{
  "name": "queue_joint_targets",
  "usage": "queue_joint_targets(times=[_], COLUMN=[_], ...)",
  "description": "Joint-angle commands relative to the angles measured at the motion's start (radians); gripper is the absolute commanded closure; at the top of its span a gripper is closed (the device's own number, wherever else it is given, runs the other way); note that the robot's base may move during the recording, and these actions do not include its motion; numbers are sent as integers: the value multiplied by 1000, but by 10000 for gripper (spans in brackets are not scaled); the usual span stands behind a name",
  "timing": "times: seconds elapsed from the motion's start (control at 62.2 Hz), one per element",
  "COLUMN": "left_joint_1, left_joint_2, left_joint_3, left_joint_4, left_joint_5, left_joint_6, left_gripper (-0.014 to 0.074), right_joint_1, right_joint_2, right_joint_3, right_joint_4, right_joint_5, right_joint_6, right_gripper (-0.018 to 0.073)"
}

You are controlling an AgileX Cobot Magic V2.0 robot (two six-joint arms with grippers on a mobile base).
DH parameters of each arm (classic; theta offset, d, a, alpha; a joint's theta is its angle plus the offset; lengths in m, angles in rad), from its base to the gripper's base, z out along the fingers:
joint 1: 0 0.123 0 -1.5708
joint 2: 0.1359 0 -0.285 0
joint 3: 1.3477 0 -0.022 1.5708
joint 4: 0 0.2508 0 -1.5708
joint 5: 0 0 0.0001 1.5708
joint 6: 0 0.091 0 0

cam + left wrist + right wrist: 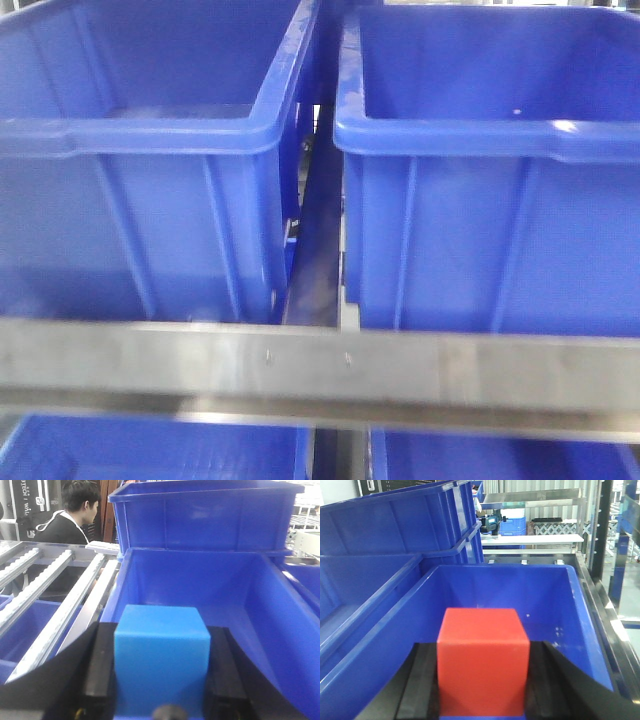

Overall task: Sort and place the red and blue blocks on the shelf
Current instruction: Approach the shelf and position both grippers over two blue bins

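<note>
One blue block, one red block, both between fingers.

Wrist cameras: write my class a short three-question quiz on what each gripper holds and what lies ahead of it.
1. True or false: the left gripper holds the blue block.
2. The right gripper holds: A) the red block; B) nothing; C) a green ball.
3. Fill in: beyond each block is an open blue ____.
Key: 1 true; 2 A; 3 bin.
</note>
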Motion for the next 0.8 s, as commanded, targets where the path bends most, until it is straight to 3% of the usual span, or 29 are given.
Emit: queue_joint_targets(times=[0.0, 0.788], left_joint_1=[-1, -1], left_joint_2=[5, 5], left_joint_3=[-29, -29], left_joint_4=[0, 0], left_joint_5=[-87, -87], left_joint_6=[-3, -3], left_gripper=[463, 463], right_joint_1=[-4, -4], right_joint_2=[8, 8], right_joint_3=[-25, -25], right_joint_4=[1, 1], right_joint_5=[-90, -90], right_joint_6=[-10, -10], right_gripper=[511, 511])
